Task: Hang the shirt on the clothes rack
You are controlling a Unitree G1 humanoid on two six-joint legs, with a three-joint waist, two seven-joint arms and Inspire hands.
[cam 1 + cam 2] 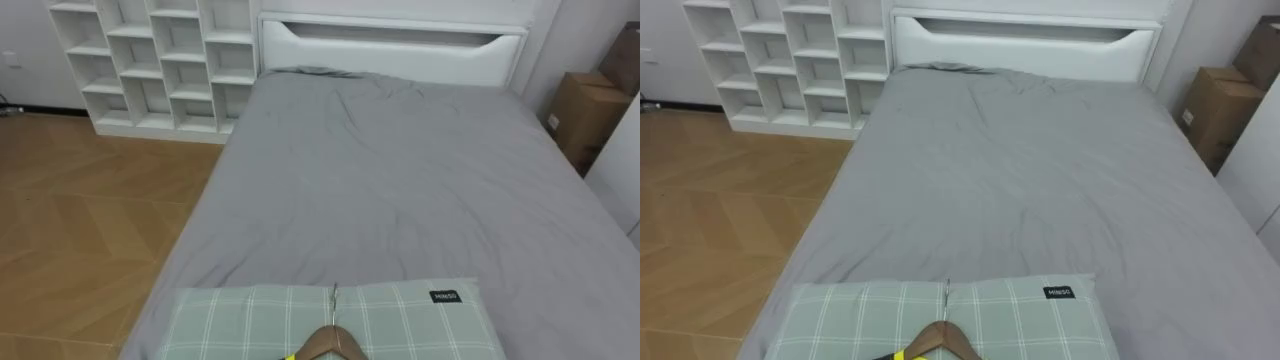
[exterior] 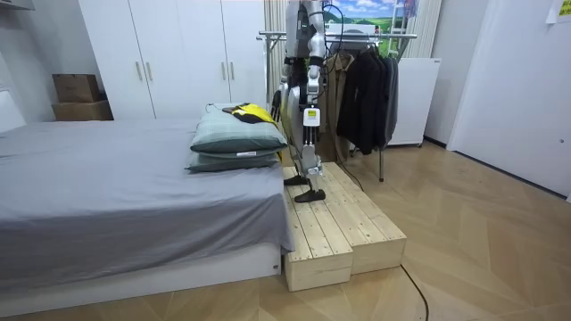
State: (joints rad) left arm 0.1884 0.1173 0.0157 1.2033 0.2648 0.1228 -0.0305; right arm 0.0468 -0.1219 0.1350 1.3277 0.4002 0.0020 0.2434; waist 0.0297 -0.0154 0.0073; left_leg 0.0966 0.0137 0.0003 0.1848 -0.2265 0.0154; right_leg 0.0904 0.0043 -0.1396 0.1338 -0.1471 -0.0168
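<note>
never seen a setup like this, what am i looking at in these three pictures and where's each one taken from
It is a two-legged humanoid robot doing housework. Two pictures come from the twin cameras in its head, looking down at a grey bed. The third comes from a camera standing in the room. That one shows the robot on a wooden platform at the end of the bed, with a clothes rack behind it. Right in front of the robot, pillows lie on the bed. On top of them are a wooden hanger and a yellow garment. I cannot tell whether the robot is holding anything.
</note>
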